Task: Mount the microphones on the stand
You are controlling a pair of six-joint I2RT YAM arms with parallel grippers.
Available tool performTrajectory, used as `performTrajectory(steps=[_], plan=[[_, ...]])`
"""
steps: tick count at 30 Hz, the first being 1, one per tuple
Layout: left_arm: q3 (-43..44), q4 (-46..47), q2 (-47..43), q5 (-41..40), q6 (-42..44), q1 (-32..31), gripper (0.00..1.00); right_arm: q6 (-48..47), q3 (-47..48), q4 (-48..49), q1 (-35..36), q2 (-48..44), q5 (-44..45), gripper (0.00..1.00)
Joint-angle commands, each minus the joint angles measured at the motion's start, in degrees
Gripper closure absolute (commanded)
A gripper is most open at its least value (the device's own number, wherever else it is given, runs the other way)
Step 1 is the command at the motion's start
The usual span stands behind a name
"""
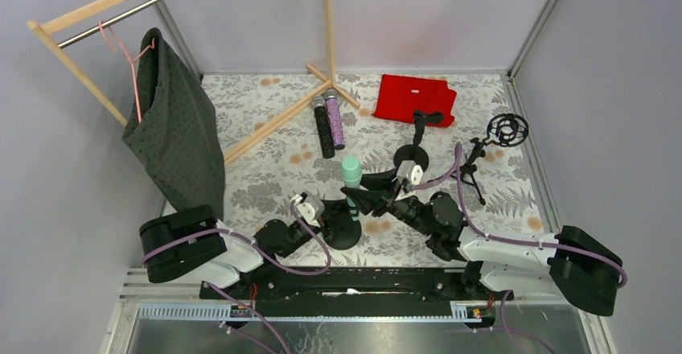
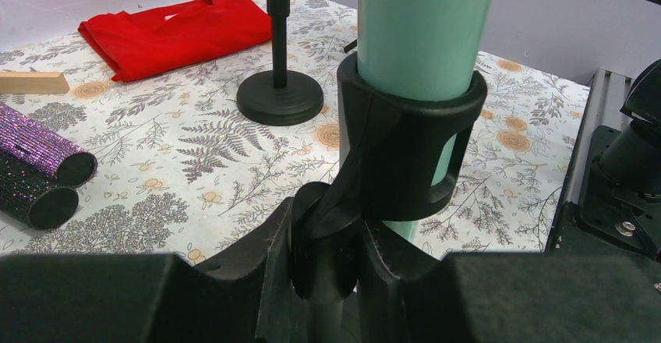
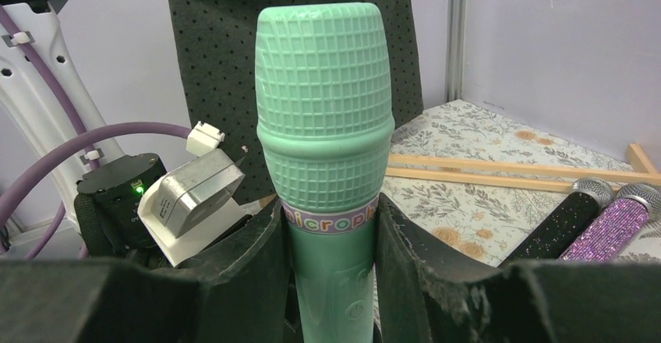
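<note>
Left arm (image 1: 233, 249) and right arm (image 1: 503, 251): white link shells, bulky black joint housings, external purple cables (image 3: 140, 128). Wrist camera (image 3: 191, 199): silver-white rectangular block.

Centre of frame: mint-green microphone (image 1: 351, 169), upright over a round-based stand (image 1: 339, 237). The left pincer (image 1: 336, 219) is at the stand's pole and the right pincer (image 1: 359, 199) at the microphone's shaft.
Upper centre: black microphone (image 1: 323, 133) and purple microphone (image 1: 334, 122), side by side on the floral surface (image 1: 265, 169).
Upper right: red cloth (image 1: 416, 99).
Upper left: dark dotted garment (image 1: 173, 133), hanging.

Grey walls (image 1: 48, 169); floral tablecloth (image 1: 265, 179); wooden rack (image 1: 104, 2).
</note>
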Motion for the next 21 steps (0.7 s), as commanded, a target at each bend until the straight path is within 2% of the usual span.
performTrajectory(steps=[1,8,15,21], plan=[[0.44,-4.18,1.16,0.32,-0.53,0.35,0.99,3.58,-5.6,-27.67,3.07,1.51,-3.43,1.0],[0.19,-2.99,1.82,-0.55,-0.92,0.39,1.0,0.7,-2.22,-31.17,3.07,0.93,-3.23,1.0],[-1.17,-0.46,1.62,-4.63,-2.17,0.38,1.0,3.17,-6.3,-26.28,3.4,3.19,-2.01,1.0],[-1.67,1.45,2.24,-4.74,-1.82,0.38,1.0,3.06,-7.37,-23.61,3.69,6.3,-1.49,1.0]])
